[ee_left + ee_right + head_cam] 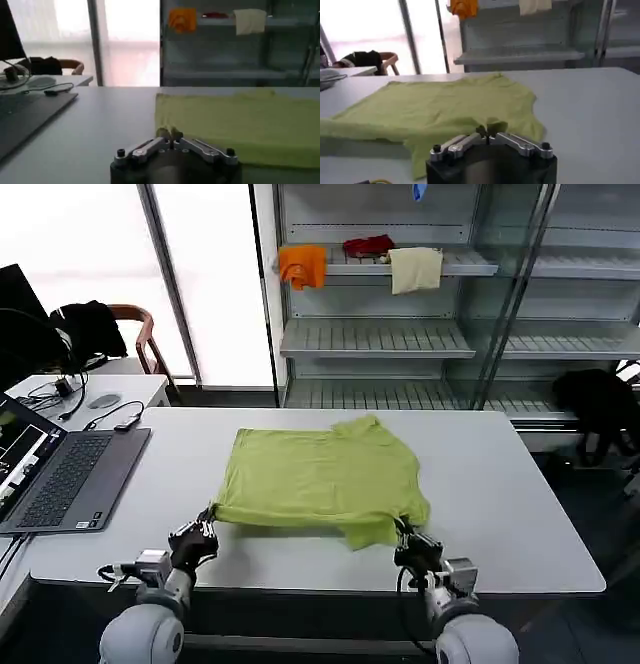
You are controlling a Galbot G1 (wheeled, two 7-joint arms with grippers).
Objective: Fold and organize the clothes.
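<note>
The lime T-shirt lies spread on the white table, partly folded, its near edge toward me. My left gripper is shut on the shirt's near left corner. My right gripper is shut on the near right corner, where a sleeve bunches. In the left wrist view the shirt stretches away flat from the pinched corner. In the right wrist view the cloth spreads wide behind the closed fingertips. No printed graphic shows on the upper side.
An open laptop with cables sits at the table's left end. Behind stands a metal shelf rack holding orange, red and cream cloths. A chair with a black garment is at back left.
</note>
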